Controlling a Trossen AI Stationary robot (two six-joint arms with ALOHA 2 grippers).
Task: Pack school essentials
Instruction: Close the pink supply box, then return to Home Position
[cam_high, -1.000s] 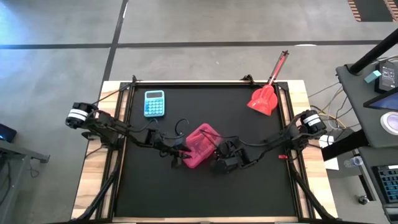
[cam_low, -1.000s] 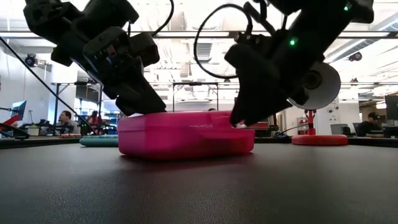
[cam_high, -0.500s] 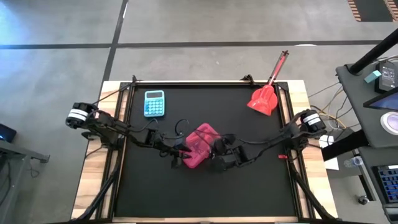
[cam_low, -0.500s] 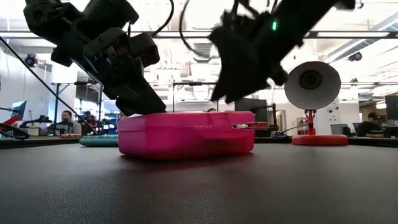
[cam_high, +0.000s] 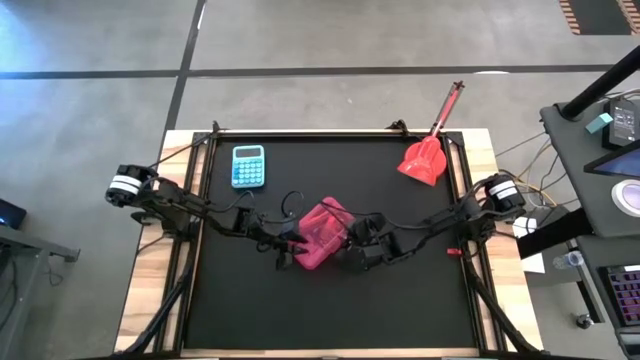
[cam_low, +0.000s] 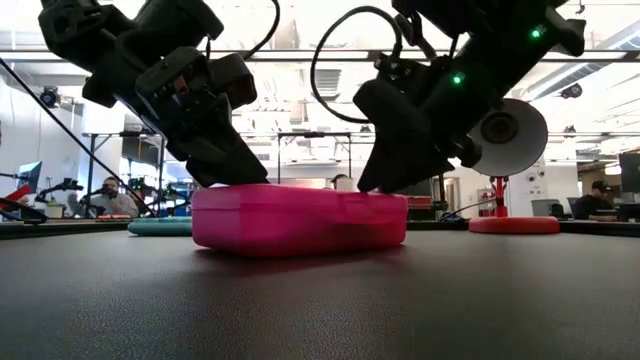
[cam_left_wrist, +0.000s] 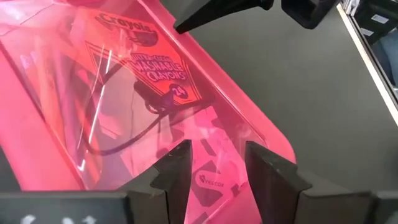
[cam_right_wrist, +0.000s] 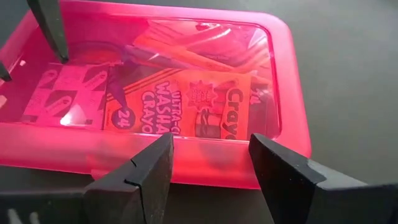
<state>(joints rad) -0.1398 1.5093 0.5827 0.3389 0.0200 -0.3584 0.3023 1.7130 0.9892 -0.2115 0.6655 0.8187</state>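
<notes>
A shut pink see-through pencil box (cam_high: 322, 233) lies flat on the black table (cam_high: 400, 300). Through its lid, the right wrist view shows a crayon box (cam_right_wrist: 180, 106) and thin pencils (cam_right_wrist: 186, 53); the left wrist view also shows the crayon box (cam_left_wrist: 149, 62). The scissors and eraser cannot be made out. My left gripper (cam_left_wrist: 214, 165) is open over the box's left end (cam_low: 215, 180). My right gripper (cam_right_wrist: 208, 168) is open at the box's right end (cam_low: 385, 190). My left gripper rests its open fingertips (cam_left_wrist: 177, 162) on the lid's top near its left end (cam_left_wrist: 211, 143), slanting down from the table's left. The box stays flat on the table. My right gripper sets its open fingertips (cam_low: 375, 185) on the lid's top edge at the right end (cam_right_wrist: 205, 149), slanting down from the right.
A light-blue calculator (cam_high: 248, 165) lies toward the far left of the table. A red long-handled scoop (cam_high: 425, 155) lies at the far right corner, its handle past the edge. Bare black table spreads along the near side. People sit in the room behind (cam_low: 105, 195).
My right gripper rose off the box's right end, swung a little toward the far left, then came back down onto the lid. The narrow gap that showed under the lid at the right end has shut. My left gripper kept still on the left end.
</notes>
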